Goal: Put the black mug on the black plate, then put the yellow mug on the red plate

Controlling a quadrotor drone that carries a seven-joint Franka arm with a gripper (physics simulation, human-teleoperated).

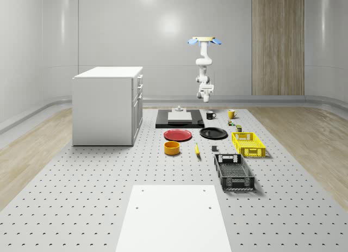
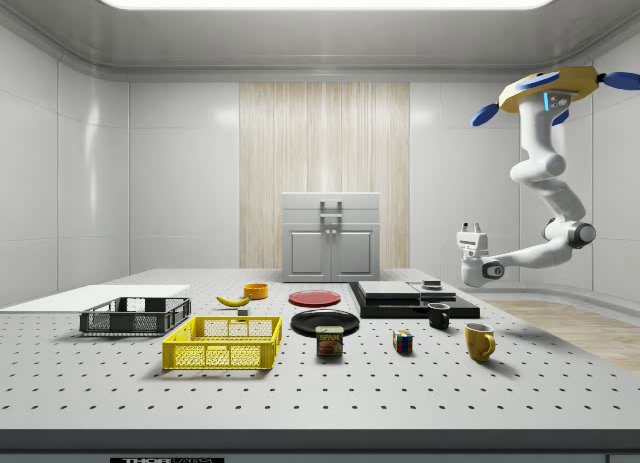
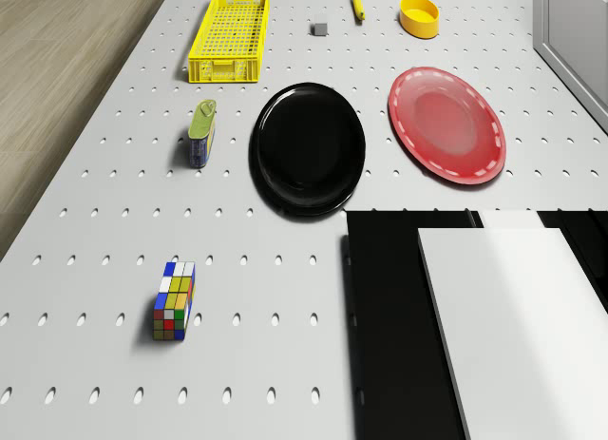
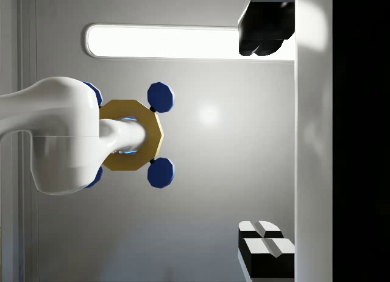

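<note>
We see the drone (image 1: 205, 41) hovering high above the table's (image 1: 81, 197) far end, gripper (image 2: 470, 232) pointing up (grip state unclear). The black mug (image 2: 439, 316) and yellow mug (image 2: 479, 341) stand on the table, off both plates.

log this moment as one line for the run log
drone: hovering high beyond the table's far end | gripper: raised, pointing up, holding nothing | black mug: on table | yellow mug: on table | black plate, red plate: bare

A bare test lab: perforated tabletop (image 1: 81, 197), plain curved walls (image 1: 109, 40).
</note>
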